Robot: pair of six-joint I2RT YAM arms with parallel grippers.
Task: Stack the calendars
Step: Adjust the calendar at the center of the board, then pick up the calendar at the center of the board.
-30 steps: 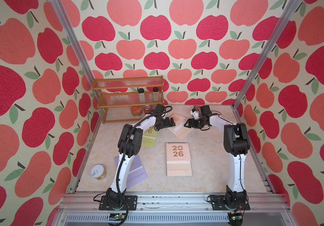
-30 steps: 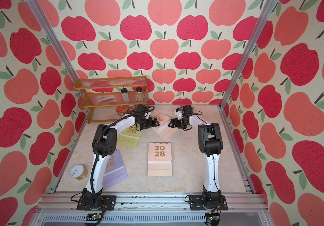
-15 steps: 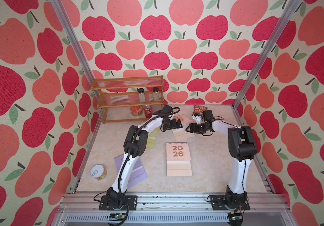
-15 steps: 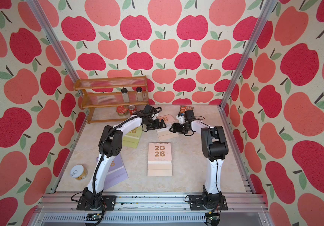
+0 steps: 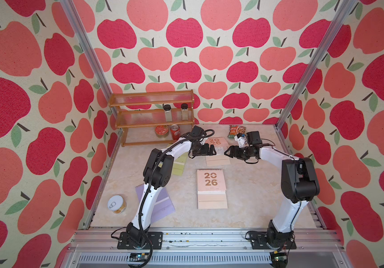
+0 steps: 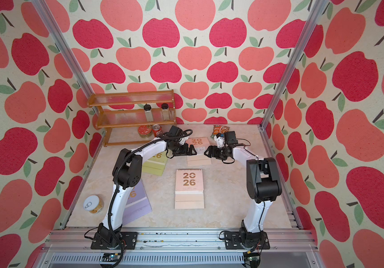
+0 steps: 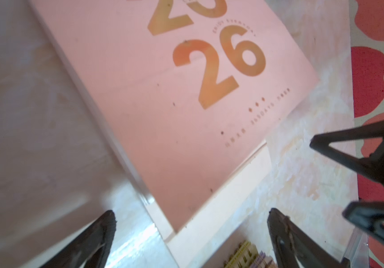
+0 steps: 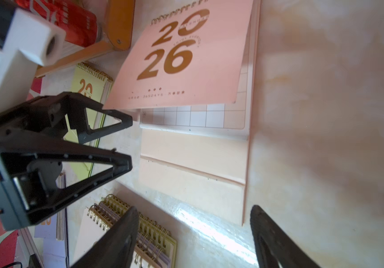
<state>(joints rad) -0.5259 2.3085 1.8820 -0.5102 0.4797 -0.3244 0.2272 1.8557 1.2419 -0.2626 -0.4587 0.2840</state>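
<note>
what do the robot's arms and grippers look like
The left arm and right arm have white links and bulky black joints. A loose black cable runs along the left one. The left gripper and right gripper are black, with hollow triangular fingers.

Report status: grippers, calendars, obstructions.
Left gripper and right gripper open, empty, facing across far peach-pink spiral-bound calendar. Central calendar stack peach-topped; yellow-green calendar and lilac calendar lie unstacked. Red-orange snack packet behind, nothing blocking.
</note>
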